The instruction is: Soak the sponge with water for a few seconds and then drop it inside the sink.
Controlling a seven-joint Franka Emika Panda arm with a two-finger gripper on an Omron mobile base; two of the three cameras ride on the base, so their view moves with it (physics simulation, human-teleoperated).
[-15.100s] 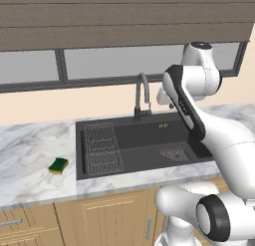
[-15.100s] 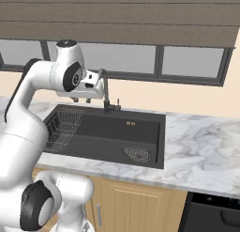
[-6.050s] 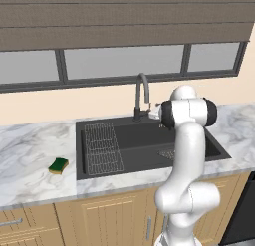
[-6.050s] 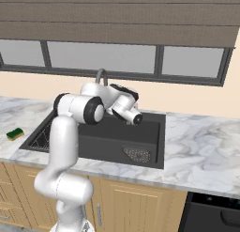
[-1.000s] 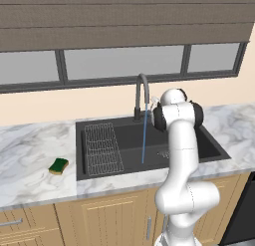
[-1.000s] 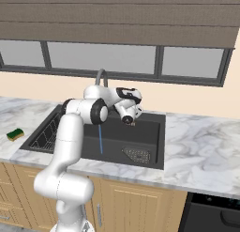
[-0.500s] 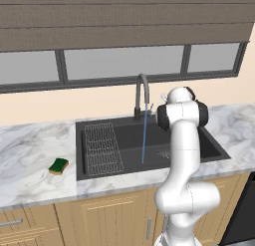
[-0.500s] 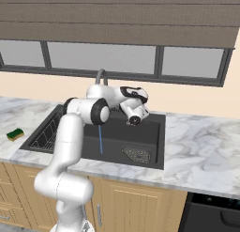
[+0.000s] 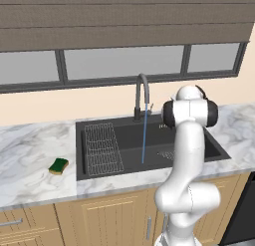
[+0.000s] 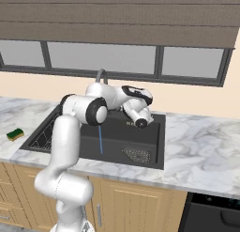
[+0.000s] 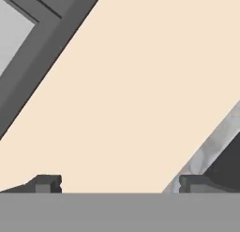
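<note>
Counter [image 9: 30,155]: marble, running left and right of the sink, under a window [image 9: 124,63] and a cream wall [image 11: 140,85].

Sink [image 9: 124,128]: dark basin set into the counter. Inside it, a wire rack [image 9: 102,148] fills the left part and a mesh drain [image 10: 137,154] lies at the right of the floor. The sponge is not in it.

Arm: my arm rises in front of the sink's right half, with the wrist held above the basin's back right.

Faucet [image 9: 142,95]: arched, at the back rim, turned on.

Water [image 9: 144,135]: a thin blue stream falling straight from the spout to the basin floor, just right of the rack.

Sponge [image 9: 59,166]: green over yellow, lying flat on the counter left of the sink, well apart from me and from the stream.

Gripper [image 11: 112,184]: my two fingertips [image 11: 46,184] stand wide apart with nothing between them; they face the wall and the window's corner rather than anything I can grasp.

Step in hand, as I judge it: the tap is running, and fetching the sponge has not begun. The next move calls for a long swing leftward across the basin, my hand turned downward over the sponge, fingers kept spread to straddle it before closing. Soaking and dropping come after.
</note>
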